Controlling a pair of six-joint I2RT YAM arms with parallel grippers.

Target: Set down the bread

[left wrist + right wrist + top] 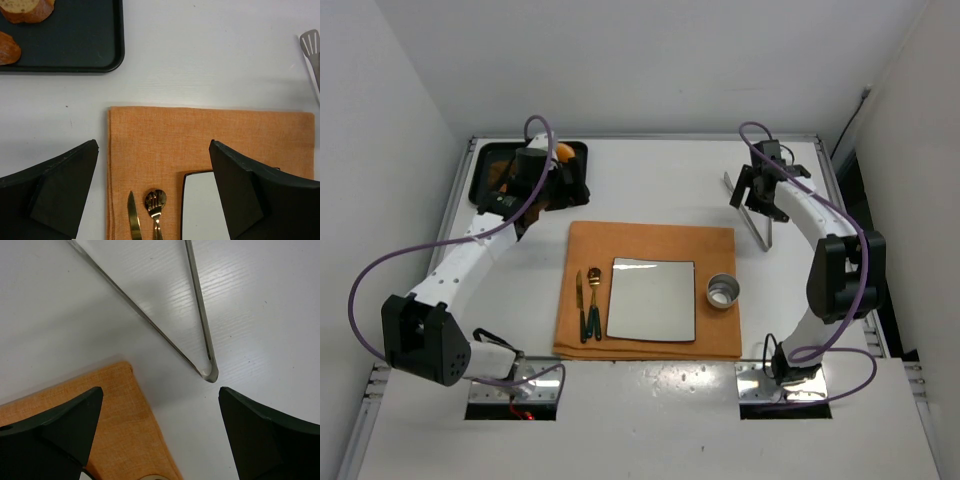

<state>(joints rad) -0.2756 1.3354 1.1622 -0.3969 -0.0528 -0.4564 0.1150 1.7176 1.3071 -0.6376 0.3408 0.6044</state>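
Here the left gripper [154,144] hangs spread and empty beside the tray [75,45] in the far-left corner. The bread [563,152] lies on it, just beyond toward the far edge. The right gripper [160,390], also spread, is well apart.

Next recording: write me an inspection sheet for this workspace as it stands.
Surface: white table, orange cloth at centre.
Job's things: bread in the black tray at the table's far left.
Clutter: knife, spoon, square plate and metal cup on the cloth; tongs on the table; browner food pieces in the tray.
Grippers: left claw open, empty; right claw open, empty, above the tongs.
Cables: purple cable looping off each arm.
Surroundings: white walls; nothing else seen.
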